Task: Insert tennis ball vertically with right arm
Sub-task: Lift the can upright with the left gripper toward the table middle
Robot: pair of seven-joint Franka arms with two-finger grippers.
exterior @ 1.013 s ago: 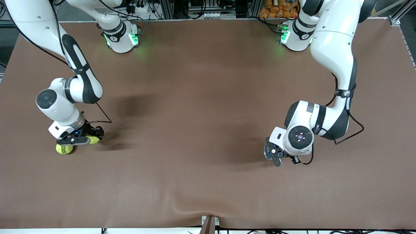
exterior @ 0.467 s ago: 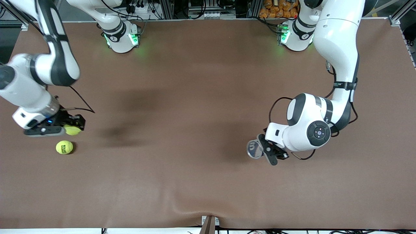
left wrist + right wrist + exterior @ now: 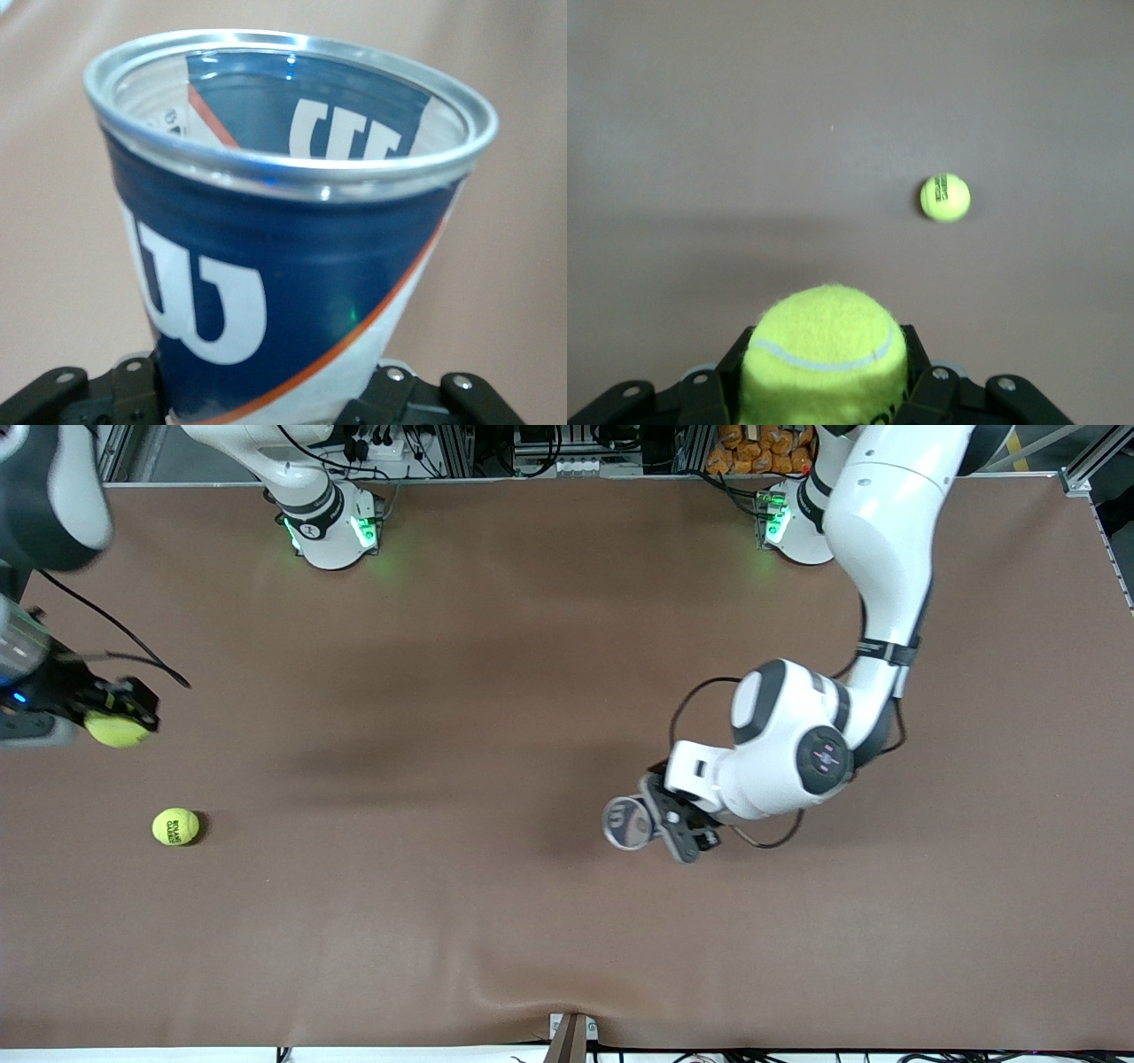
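Holding one ball (image 3: pixel 115 730) clenched in my right gripper (image 3: pixel 113 722), I'm up over the tabletop (image 3: pixel 496 646), well away from the can (image 3: pixel 628 823) gripped upright by my left gripper (image 3: pixel 678 828). Pickup's done; carry and insertion remain. A spare ball (image 3: pixel 175 826) lies below.

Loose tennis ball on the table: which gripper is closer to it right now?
Right. The right gripper, holding another ball, hangs above the table near the loose tennis ball. The left gripper, holding the can, is toward the left arm's end.
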